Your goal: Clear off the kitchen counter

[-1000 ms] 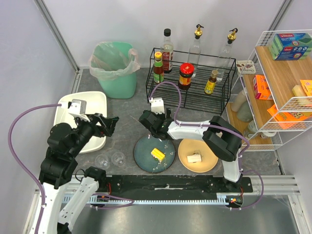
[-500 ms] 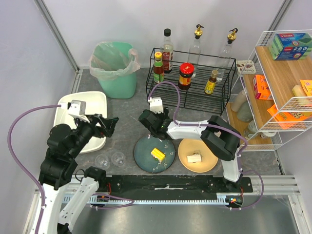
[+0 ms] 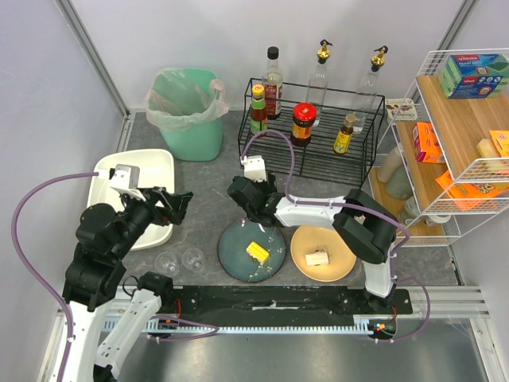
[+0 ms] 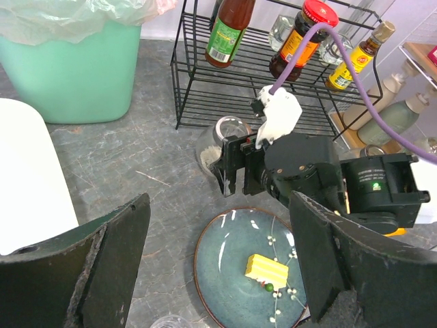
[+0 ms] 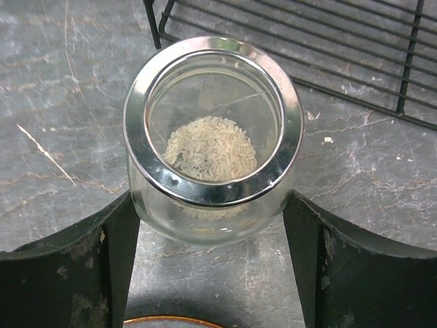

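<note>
While the right arm bends at the elbow and stretches leftward, low over the kitchen counter [image 3: 203,179], the right gripper [image 5: 210,198] grips a glass jar [image 5: 212,137] of rice, one finger against each side. The jar stands on the dark stone just before the wire rack [image 3: 318,163]. Raised on its bent arm, the left gripper [image 4: 218,201] hangs between the white tub [image 3: 155,161] and the blue plate [image 3: 237,256], jaws spread wide around nothing.
</note>
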{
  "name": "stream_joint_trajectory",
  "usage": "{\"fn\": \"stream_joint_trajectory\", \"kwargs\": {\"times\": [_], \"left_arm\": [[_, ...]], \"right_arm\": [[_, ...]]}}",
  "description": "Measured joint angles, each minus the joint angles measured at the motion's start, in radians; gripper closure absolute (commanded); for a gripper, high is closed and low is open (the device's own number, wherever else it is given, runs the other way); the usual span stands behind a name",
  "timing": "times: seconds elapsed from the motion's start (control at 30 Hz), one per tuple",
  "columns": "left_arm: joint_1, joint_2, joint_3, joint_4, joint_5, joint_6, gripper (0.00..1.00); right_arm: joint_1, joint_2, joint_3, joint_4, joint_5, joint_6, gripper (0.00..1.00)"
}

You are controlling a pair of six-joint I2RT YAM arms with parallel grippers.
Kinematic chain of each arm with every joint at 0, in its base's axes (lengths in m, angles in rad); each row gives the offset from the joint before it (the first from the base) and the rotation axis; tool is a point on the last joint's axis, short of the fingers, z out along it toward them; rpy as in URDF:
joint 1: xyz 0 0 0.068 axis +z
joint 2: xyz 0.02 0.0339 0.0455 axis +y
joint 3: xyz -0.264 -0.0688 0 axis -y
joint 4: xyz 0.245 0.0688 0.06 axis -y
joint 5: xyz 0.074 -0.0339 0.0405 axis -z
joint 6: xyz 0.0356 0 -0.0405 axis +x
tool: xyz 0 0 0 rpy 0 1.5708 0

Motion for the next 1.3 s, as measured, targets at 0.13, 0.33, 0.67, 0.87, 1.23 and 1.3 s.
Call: {"fn": "stream_joint_trajectory", "kwargs": {"times": [0.13,0.33,0.67,0.87,1.23,1.3], "left_arm": [[0.0,0.0,0.0,0.0,0.0,0.002,0.12],[0.0,0.0,0.0,0.0,0.0,0.004,0.12],[0.0,0.0,0.0,0.0,0.0,0.006,0.12],[0.0,0.0,0.0,0.0,0.0,0.006,0.12],[0.0,0.0,0.0,-0.001,-0.002,0.011,0.12],[0.0,0.0,0.0,-0.001,-0.002,0.013,0.12]], "right_arm": [[-0.015,-0.041,-0.01,0.018,0.0,-0.003,0.72],[-0.054,-0.064,-0.028,0.039,0.001,-0.003,0.72],[-0.127,-0.064,-0.032,0.053,0.003,-0.003,0.73],[-0.159,-0.035,-0.026,0.056,0.003,-0.002,0.72],[-0.174,0.048,0.053,0.071,0.023,0.009,0.71],[-0.177,0.056,0.061,0.073,0.029,0.015,0.71]]}}
